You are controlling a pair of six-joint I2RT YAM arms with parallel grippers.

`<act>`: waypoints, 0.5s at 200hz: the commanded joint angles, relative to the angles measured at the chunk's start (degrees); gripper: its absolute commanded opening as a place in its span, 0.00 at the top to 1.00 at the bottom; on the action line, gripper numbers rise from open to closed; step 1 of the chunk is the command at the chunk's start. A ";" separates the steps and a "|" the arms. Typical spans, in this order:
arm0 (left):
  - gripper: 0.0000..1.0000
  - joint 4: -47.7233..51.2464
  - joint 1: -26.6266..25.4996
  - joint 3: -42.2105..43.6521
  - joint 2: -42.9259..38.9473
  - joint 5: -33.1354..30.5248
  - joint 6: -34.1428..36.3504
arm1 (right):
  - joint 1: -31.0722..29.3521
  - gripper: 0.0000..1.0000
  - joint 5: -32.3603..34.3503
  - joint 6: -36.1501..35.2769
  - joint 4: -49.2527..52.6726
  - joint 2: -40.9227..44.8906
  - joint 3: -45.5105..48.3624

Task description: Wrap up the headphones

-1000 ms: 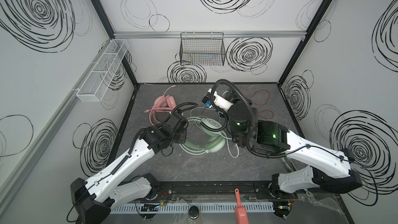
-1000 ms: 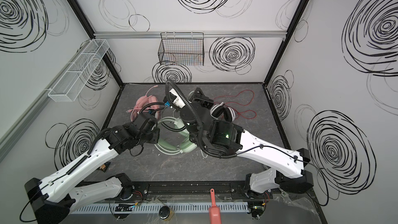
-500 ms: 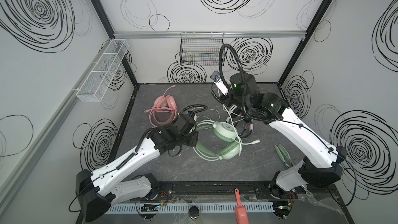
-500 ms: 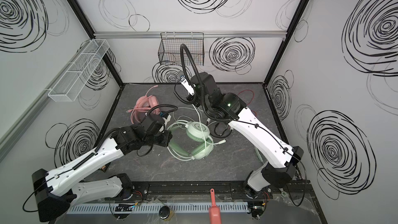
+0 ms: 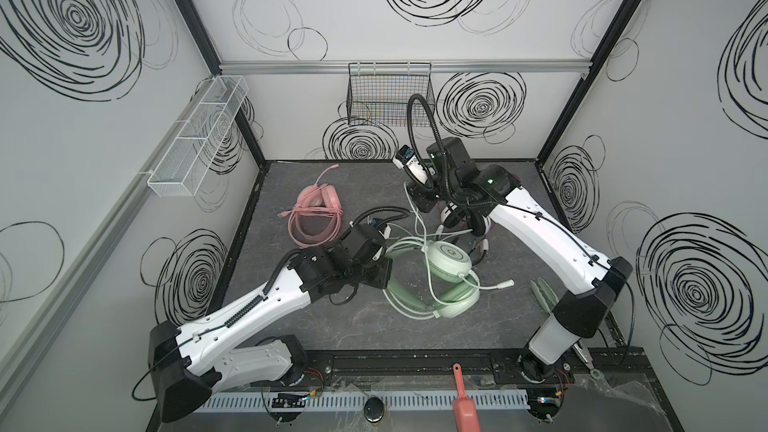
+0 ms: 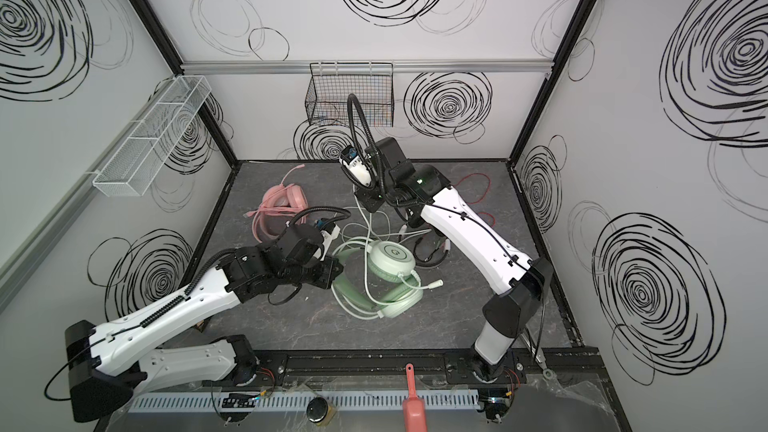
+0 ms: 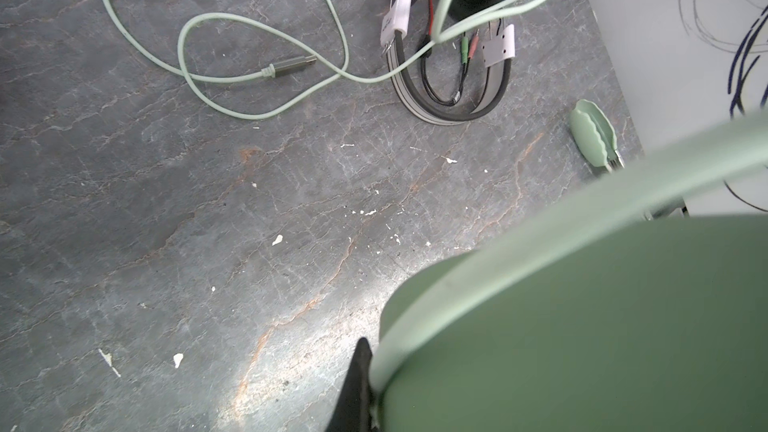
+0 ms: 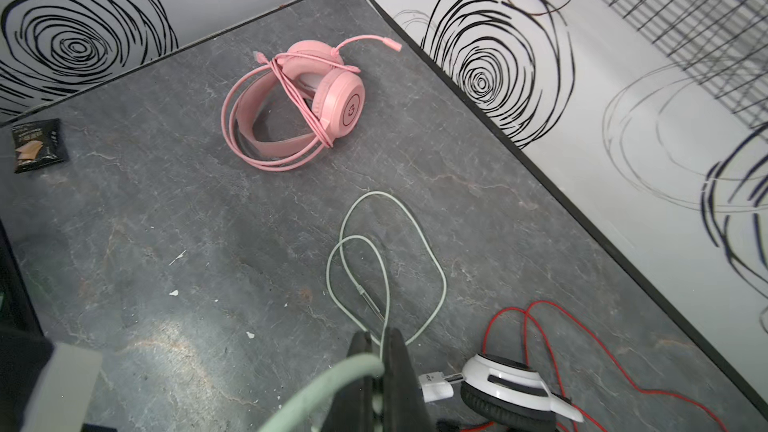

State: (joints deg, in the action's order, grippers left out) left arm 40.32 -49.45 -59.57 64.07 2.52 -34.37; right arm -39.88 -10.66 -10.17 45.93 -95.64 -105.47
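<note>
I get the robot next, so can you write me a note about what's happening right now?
Left gripper: shut on the mint-green headset's headband.
Right gripper: shut on its pale green cable.
Pink headset: cable already wrapped round it, done.
Left to do: wind that cable round the mint-green headset; then the white-and-black headset, whose red cable lies loose.

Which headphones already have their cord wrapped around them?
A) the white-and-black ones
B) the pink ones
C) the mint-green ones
B: the pink over-ear headphones have their pink cord wound round them, while the pale green cable of the mint-green headphones trails loose.
</note>
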 commanded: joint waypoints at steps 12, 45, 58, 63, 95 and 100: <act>1.00 -4.56 -1.09 -4.65 -0.80 1.79 -1.92 | 2.66 1.00 -4.23 1.39 -2.24 -0.58 3.23; 1.00 -3.60 -1.65 -5.98 -1.90 2.48 -2.03 | 5.69 1.00 -8.36 1.71 -5.87 -2.33 7.32; 1.00 -2.95 -1.62 -6.54 -2.16 2.16 -1.99 | 6.65 1.00 -8.81 1.89 -6.08 -3.43 7.47; 1.00 -2.67 -1.68 -6.67 -2.35 2.05 -1.93 | 7.00 1.00 -8.90 2.05 -6.13 -3.79 7.54; 1.00 -1.64 -1.65 -7.64 -3.14 2.34 -1.91 | 8.92 1.00 -9.00 2.79 -6.39 -6.03 8.02; 1.00 -1.64 -1.69 -7.79 -3.15 2.75 -1.84 | 9.23 1.00 -9.11 2.88 -6.31 -6.33 8.15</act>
State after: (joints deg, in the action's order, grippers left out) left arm 41.67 -50.74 -63.86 63.20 2.98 -34.98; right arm -31.94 -18.31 -8.58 41.01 -101.03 -97.86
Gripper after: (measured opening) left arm 0.086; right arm 0.051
